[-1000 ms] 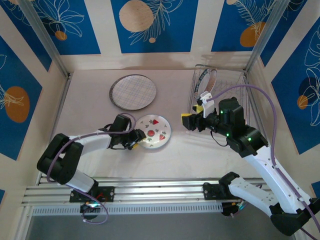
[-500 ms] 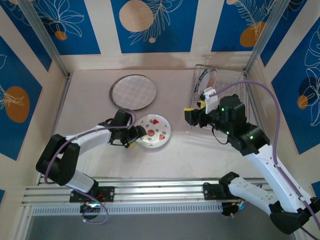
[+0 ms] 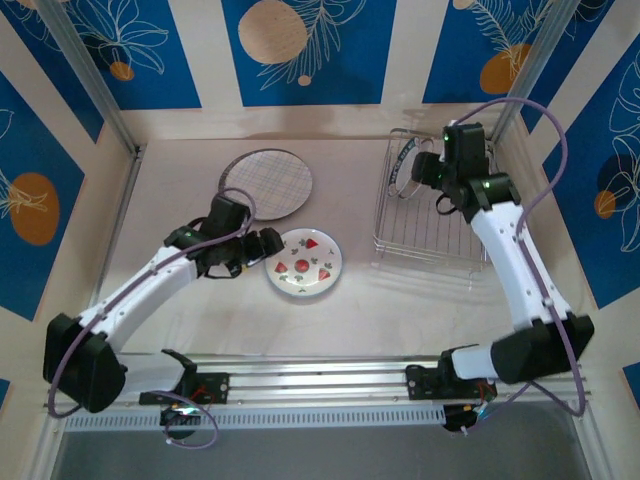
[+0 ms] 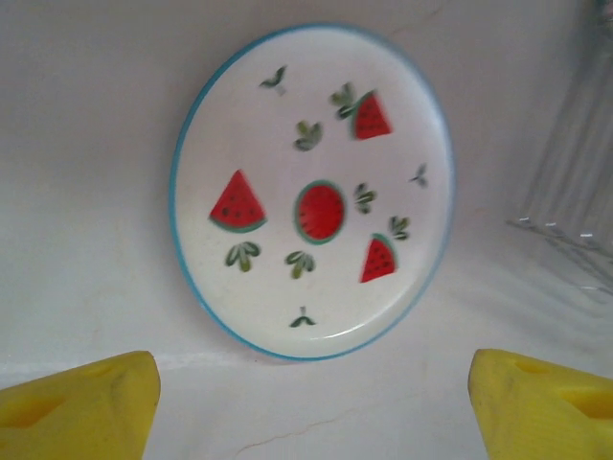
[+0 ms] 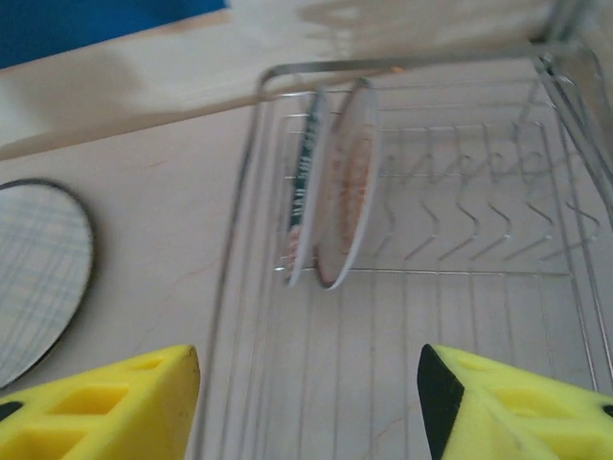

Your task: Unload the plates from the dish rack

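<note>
A white plate with watermelon marks lies flat on the table. My left gripper is open just left of it, apart from its rim, with nothing between its yellow fingers. A grey-purple crosshatched plate lies flat behind it. Two plates stand upright at the far left of the dish rack. My right gripper hovers open over the rack, just short of those plates.
Blue and cream patterned walls close in the table on three sides, with metal posts at the back corners. The rack stands against the right wall. Bare table lies in front of both flat plates and the rack.
My left gripper has opened wide and drawn back from the watermelon plate. The right arm swung from the rack's front left corner back to above the standing plates.
</note>
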`<move>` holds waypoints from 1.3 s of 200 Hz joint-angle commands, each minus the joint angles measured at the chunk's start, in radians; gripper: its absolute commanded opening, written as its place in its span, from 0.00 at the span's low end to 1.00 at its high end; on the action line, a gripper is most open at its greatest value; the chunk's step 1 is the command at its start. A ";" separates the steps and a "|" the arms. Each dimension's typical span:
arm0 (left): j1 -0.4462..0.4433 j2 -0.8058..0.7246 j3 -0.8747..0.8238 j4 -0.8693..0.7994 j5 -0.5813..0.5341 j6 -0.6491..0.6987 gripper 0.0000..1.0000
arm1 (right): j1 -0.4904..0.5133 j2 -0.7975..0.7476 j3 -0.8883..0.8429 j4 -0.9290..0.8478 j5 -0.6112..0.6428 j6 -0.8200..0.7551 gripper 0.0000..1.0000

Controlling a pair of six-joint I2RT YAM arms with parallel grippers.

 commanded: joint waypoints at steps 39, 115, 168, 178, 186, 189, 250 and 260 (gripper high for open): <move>-0.010 -0.206 0.184 0.053 0.010 0.148 0.84 | -0.136 0.258 0.180 0.017 -0.160 0.039 0.59; -0.011 -0.309 0.367 0.099 0.165 0.390 0.87 | -0.161 0.515 0.343 -0.018 -0.202 0.019 0.39; -0.010 -0.313 0.385 0.078 0.158 0.391 0.87 | -0.169 0.614 0.407 -0.047 -0.185 0.034 0.31; -0.011 -0.314 0.387 0.078 0.160 0.389 0.87 | -0.169 0.630 0.418 -0.056 -0.185 0.031 0.28; -0.011 -0.315 0.388 0.076 0.160 0.390 0.87 | -0.170 0.640 0.427 -0.058 -0.186 0.031 0.28; -0.012 -0.315 0.390 0.074 0.161 0.389 0.87 | -0.170 0.645 0.429 -0.059 -0.186 0.031 0.28; -0.010 -0.318 0.394 0.054 0.149 0.392 0.87 | -0.168 0.699 0.476 -0.069 -0.187 0.001 0.26; -0.011 -0.317 0.394 0.056 0.149 0.392 0.87 | -0.169 0.707 0.484 -0.072 -0.183 -0.004 0.25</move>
